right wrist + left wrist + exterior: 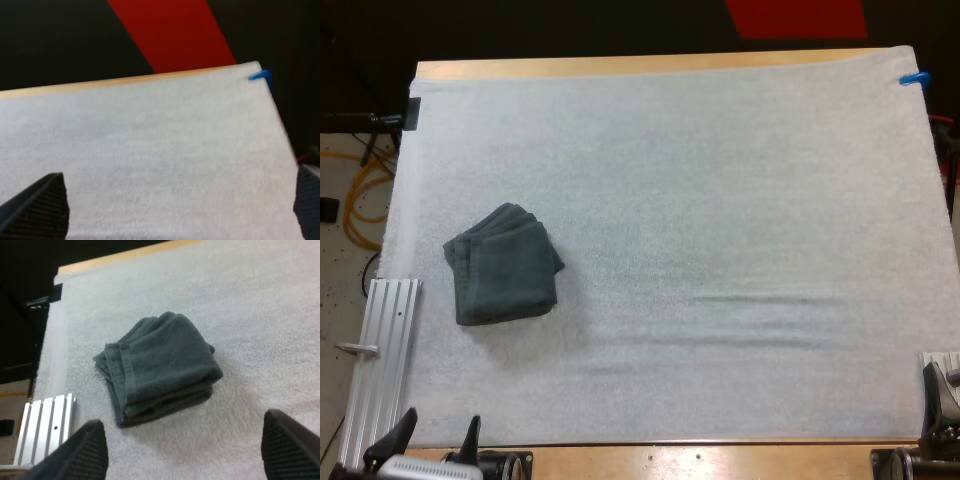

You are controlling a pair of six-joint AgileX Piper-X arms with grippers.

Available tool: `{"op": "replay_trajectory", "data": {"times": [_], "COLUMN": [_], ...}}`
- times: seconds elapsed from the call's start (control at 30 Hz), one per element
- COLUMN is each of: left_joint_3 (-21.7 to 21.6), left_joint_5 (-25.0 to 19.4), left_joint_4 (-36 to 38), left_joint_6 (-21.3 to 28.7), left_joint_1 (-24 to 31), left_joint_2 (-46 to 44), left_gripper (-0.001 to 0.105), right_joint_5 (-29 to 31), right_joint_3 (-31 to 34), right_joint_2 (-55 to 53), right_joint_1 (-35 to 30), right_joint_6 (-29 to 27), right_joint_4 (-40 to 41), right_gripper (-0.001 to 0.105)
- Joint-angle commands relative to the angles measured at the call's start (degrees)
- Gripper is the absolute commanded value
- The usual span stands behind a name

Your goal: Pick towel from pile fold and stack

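A folded stack of dark grey-green towels [505,263] lies on the left part of the white mat [720,250]. In the left wrist view the folded stack [160,367] sits just beyond my own fingers [87,452], which stand wide apart with nothing between them. My left gripper [432,438] hangs high above the table's front left edge, well short of the stack. My right gripper [942,395] hangs high above the mat's front right corner. Its fingers [42,207] are spread wide over bare mat [160,165].
A ribbed aluminium rail [382,365] lies along the mat's left edge, close to the stack; the same rail [45,427] shows beside my left finger. A black clamp [410,113] grips the far left corner of the mat.
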Motion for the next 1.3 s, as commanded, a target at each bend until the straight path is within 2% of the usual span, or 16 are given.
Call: {"op": "replay_trajectory", "data": {"times": [0.0, 0.3, 0.53, 0.77, 1.27], "left_joint_3": [0.86, 13.19, 22.21, 23.48, 23.48], "left_joint_5": [-0.27, -0.06, -0.06, -0.06, -0.06], "left_joint_4": [-2.35, -17.69, -23.35, -25.46, -25.47], "left_joint_6": [-0.41, -0.41, -0.41, -0.58, -0.58], "left_joint_1": [0.0, 0.0, 0.0, 0.0, 0.0], "left_joint_2": [-7.84, -7.77, -7.61, -7.63, -7.63], "left_gripper": [0.063, 0.063, 0.063, 0.063, 0.063], "right_joint_5": [-0.39, -0.39, -0.39, -0.39, -0.24], "right_joint_3": [0.39, 8.9, 15.2, 18.71, 18.77], "right_joint_2": [-2.55, -2.34, -2.36, -2.36, -2.36], "right_joint_1": [-0.12, -0.12, -0.12, -0.12, -0.12], "right_joint_6": [-1.06, -1.41, -1.41, -1.31, -0.96], "right_joint_4": [-1.58, -8.4, -9.12, -9.29, -9.5], "right_gripper": [0.088, 0.088, 0.088, 0.088, 0.088]}}
